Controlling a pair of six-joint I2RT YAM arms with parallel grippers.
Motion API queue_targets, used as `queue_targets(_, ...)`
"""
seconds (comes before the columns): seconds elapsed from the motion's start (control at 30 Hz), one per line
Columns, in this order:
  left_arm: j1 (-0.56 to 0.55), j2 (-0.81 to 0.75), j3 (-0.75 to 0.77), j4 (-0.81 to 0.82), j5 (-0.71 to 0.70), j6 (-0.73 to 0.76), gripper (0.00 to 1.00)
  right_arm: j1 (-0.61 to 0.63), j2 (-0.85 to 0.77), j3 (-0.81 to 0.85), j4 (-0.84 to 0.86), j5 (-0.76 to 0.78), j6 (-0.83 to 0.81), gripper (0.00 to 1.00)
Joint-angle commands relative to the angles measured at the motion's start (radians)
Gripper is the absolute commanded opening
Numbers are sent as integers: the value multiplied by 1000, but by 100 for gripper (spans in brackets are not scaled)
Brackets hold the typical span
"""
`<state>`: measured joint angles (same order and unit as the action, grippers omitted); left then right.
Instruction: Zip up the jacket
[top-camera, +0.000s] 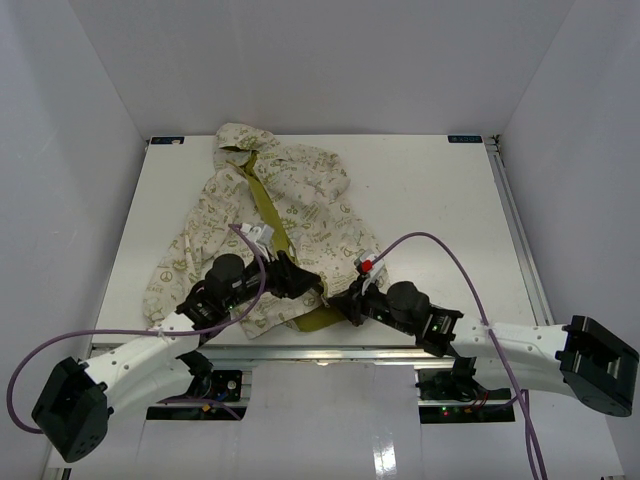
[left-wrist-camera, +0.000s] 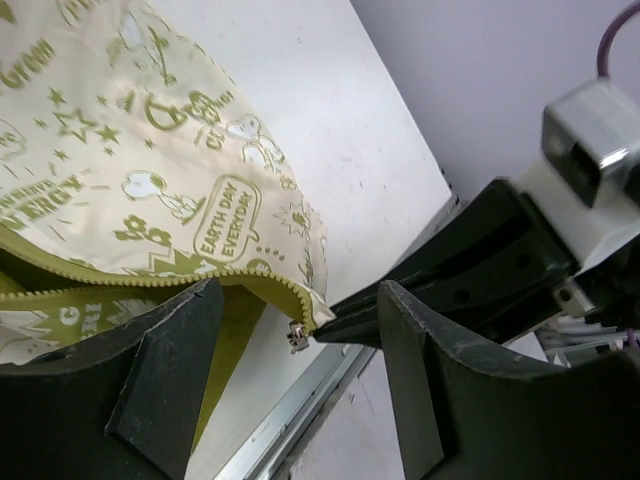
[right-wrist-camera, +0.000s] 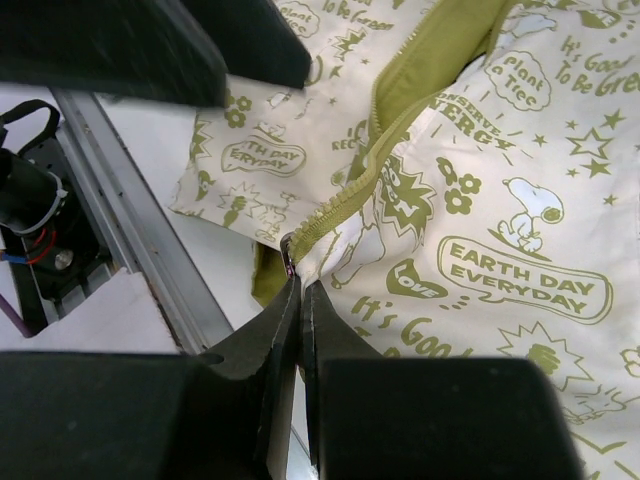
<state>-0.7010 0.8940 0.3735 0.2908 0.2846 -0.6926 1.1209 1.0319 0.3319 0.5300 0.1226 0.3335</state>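
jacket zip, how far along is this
Early. Done: the right gripper is shut on the jacket at its bottom zipper end. In hand: the left gripper is open around the slider. Left: the whole zip; olive lining shows along the front.

Left wrist: jacket bottom corner sits between the open left fingers, with the other gripper pinching it.
Left gripper (left-wrist-camera: 300, 292) is spread wide, dark fingers (left-wrist-camera: 165, 370) in the foreground, either side of the corner, not gripping it. Cream jacket (left-wrist-camera: 150, 150) with olive print lies on the white table (left-wrist-camera: 350, 140). Olive lining (left-wrist-camera: 238, 322) shows under the zipper teeth (left-wrist-camera: 250, 277). Metal slider (left-wrist-camera: 297, 336) sits at the corner. Right gripper (left-wrist-camera: 335, 322) comes in from the right, tips pressed together on that corner. Metal rail (left-wrist-camera: 290, 415) runs below, purple cable (left-wrist-camera: 612, 40) top right.
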Motion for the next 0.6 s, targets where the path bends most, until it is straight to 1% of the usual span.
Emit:
queue_targets(0.0,-2,-71,51,-249,-179,-23,72,-14,-60,-49,120,71,20,8)
queue_targets(0.1,-2,-96,7,-284,-227,-41,70,-19,-82,-65,138,71,28,8)
queue_targets(0.17,-1,-96,-11,-344,-269,-49,68,-22,-108,-75,147,75,37,8)
queue_targets(0.23,-1,-91,-26,-360,-309,-65,66,-23,-127,-83,149,79,45,8)
queue_targets(0.33,0,-57,-48,-339,-296,-74,65,-24,-154,-104,162,88,56,8)
queue_targets(0.5,-2,93,-44,-303,-286,-80,63,-26,-189,-131,163,85,55,8)
queue_targets(0.57,-2,142,-33,-275,-220,-61,63,-29,-200,-136,160,80,50,8)
